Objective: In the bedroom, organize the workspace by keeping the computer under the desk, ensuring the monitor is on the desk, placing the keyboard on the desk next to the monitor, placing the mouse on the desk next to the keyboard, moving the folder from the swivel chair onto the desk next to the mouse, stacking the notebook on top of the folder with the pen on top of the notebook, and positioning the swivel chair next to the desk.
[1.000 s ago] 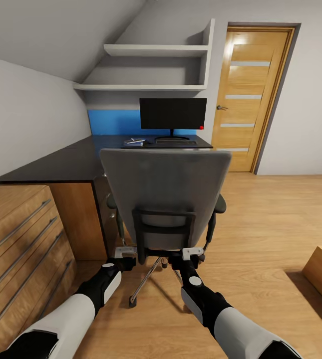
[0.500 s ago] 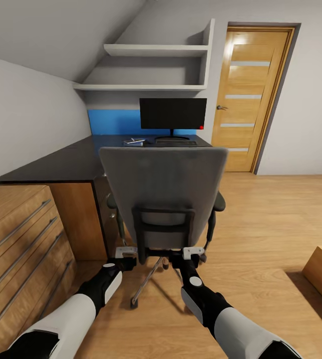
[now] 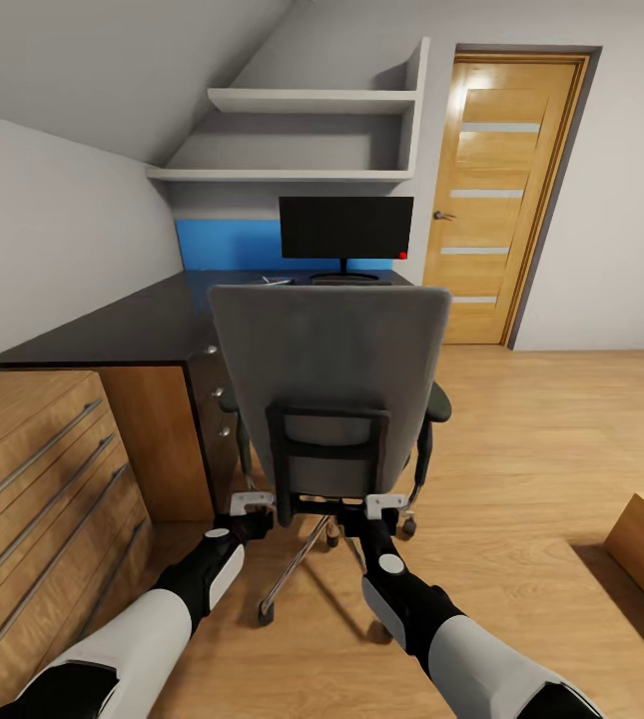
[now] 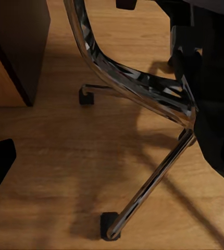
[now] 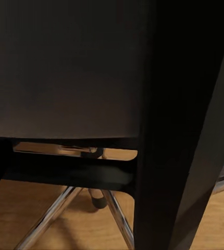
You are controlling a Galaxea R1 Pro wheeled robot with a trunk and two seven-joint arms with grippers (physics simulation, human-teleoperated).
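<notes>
Grippers, left [image 3: 252, 505] and right [image 3: 386, 507], sit at 6 o'clock behind the swivel chair [image 3: 329, 379], aimed toward the desk [image 3: 132, 330] at 12; we cannot tell their opening.

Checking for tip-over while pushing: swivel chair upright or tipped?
Upright. The swivel chair has its backrest vertical, and the castors of its metal base sit on the wood floor.

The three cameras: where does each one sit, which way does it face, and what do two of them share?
Head view: from the head, forward and down at the swivel chair before the desk; both forearms show.
Left wrist view: low, facing the chair's chrome base and floor.
Right wrist view: close behind the chair's black back frame.
Both wrist views share the chrome base.
</notes>
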